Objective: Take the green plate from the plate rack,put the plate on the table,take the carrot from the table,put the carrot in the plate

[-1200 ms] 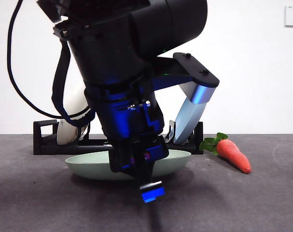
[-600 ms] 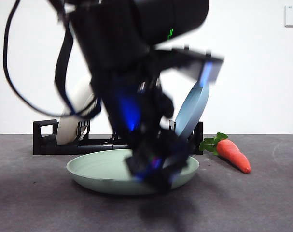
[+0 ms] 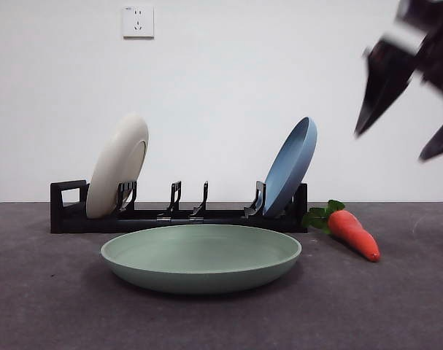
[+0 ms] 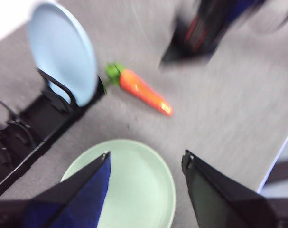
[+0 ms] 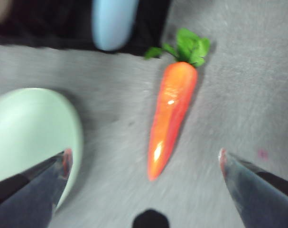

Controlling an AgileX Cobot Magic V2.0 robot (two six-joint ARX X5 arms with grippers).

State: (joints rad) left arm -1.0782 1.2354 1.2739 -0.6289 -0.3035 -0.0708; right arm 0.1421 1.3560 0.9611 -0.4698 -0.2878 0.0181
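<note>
The green plate [image 3: 199, 255] lies flat on the table [image 3: 60, 313] in front of the plate rack [image 3: 68, 211], and nothing touches it. In the left wrist view my left gripper [image 4: 145, 156] hangs open above the plate [image 4: 134, 185] and holds nothing. The carrot [image 3: 356, 233] lies on the table to the right of the plate, its leaves toward the rack. My right gripper [image 3: 391, 146] comes in blurred at the upper right, high above the carrot. In the right wrist view the right gripper [image 5: 144, 154] is wide open over the carrot [image 5: 172, 109].
A cream plate [image 3: 119, 164] leans at the rack's left end and a blue plate [image 3: 290, 164] at its right end, close to the carrot's leaves. The table's edge [image 4: 276, 156] shows in the left wrist view.
The left arm that covered the green plate has let go of it and risen out of the front view. The plate now lies flat. The right gripper has entered at the upper right.
</note>
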